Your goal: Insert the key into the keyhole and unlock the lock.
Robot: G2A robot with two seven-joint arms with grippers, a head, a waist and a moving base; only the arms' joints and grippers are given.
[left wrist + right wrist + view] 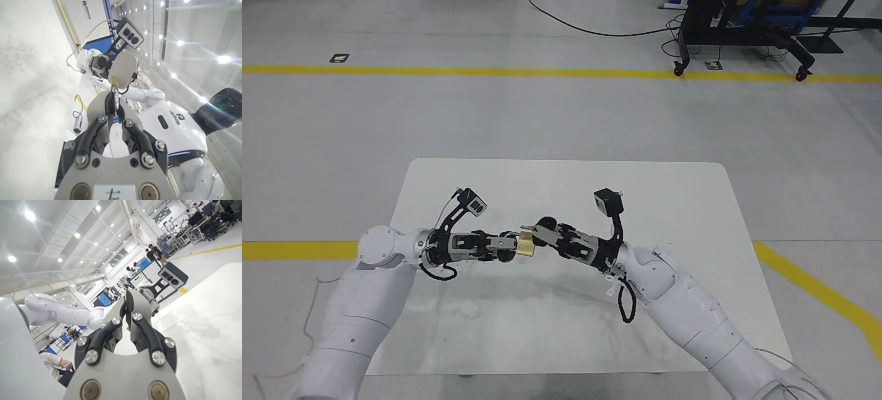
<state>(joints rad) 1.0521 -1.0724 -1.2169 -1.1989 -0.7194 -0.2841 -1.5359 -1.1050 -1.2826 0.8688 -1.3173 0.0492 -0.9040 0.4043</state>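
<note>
Over white rectangular bench (442,190): left pincer (114,95) clamps brass padlock (526,245), right pincer (128,298) closed tight (key hidden); looks like insertion step, next needs keyhole alignment.

Grey floor (542,110), yellow lines (442,70), ceiling lights (30,215)

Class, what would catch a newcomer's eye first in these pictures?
Above the white table, the left pincer and right pincer meet tip to tip with a small brass lock between them. In the left wrist view, the left pincer pinches a silvery metal piece.
</note>
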